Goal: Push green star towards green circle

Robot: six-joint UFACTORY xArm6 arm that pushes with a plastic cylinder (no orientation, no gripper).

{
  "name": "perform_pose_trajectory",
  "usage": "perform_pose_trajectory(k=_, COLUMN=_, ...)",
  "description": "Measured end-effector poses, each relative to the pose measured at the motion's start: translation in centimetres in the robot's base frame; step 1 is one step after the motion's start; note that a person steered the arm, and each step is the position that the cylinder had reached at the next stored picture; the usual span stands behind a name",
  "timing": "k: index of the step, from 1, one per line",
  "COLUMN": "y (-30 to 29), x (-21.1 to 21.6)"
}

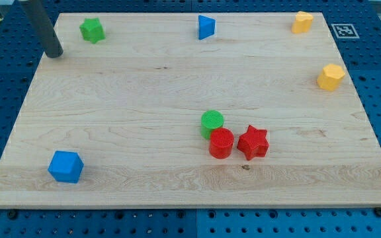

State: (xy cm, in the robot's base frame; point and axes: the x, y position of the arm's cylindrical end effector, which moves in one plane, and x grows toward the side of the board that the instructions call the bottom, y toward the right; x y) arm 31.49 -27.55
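Observation:
The green star (92,30) lies near the board's top left corner. The green circle (211,122) stands right of the board's middle, toward the view's bottom, touching the red circle (221,143). My tip (55,53) rests at the board's left edge, a little left of and below the green star, apart from it.
A red star (253,141) sits right of the red circle. A blue triangle (206,27) is at the top middle. Two yellow blocks lie at the top right (301,22) and right edge (330,77). A blue cube (66,166) is at the bottom left. The wooden board (144,86) fills the view.

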Motion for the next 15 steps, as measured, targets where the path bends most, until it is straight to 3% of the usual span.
perform_pose_trajectory(k=4, y=0.8, x=-7.0)
perform_pose_trajectory(k=15, y=14.7, x=-5.5)
